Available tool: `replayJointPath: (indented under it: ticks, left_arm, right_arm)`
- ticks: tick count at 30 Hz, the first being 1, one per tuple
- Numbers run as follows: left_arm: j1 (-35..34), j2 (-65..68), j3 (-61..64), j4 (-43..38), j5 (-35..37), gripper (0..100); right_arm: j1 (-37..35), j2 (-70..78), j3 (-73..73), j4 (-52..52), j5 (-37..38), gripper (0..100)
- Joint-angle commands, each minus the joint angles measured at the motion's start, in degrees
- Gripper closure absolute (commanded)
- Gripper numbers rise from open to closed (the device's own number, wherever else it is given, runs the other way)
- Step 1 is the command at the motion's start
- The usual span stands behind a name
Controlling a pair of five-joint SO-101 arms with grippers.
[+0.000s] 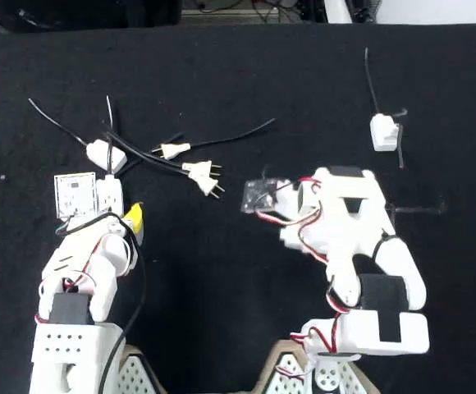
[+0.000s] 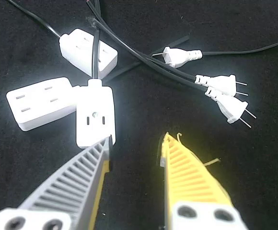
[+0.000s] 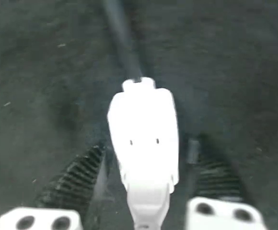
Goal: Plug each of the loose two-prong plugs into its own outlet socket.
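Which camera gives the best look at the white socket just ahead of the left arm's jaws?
The left wrist view: the socket sits close and face up, slots and cord plain. The high view shows it as a small white block at the tip of the left arm, slots too small to make out.

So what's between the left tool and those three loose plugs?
Mostly bare cloth, seen in the left wrist view: just the cords of the two nearer plugs cross between the tool and the farthest plug.
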Motion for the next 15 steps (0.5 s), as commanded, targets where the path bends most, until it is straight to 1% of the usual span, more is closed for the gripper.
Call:
replayJointPath:
  ticks: [1,4,6,7,9,11,15]
  left_arm:
    - [0.13,-0.44,-0.57,-0.7,-0.18,82]
    - [0.13,-0.44,-0.57,-0.7,-0.18,82]
    - [0.13,-0.44,-0.57,-0.7,-0.18,82]
    - [0.13,-0.44,-0.57,-0.7,-0.18,82]
    - [0.31,-0.44,-0.57,-0.7,-0.18,82]
    - [0.4,-0.44,-0.57,-0.7,-0.18,82]
    - [0.4,-0.44,-0.57,-0.7,-0.18,82]
  right_arm:
    - [1.41,0.13,-3.65,2.9,-4.66,94.6]
    - [3.16,-0.92,-8.31,9.14,-5.27,99.1]
    - [5.1,-2.95,-11.56,13.36,-6.24,98.4]
    - [6.07,-4.26,-13.49,15.38,-8.35,98.7]
    - [8.62,-7.16,-17.45,18.2,-14.15,98.7]
    - [11.08,-9.8,-21.41,18.55,-20.75,98.7]
    - [17.58,-11.74,-30.46,14.42,-37.36,98.7]
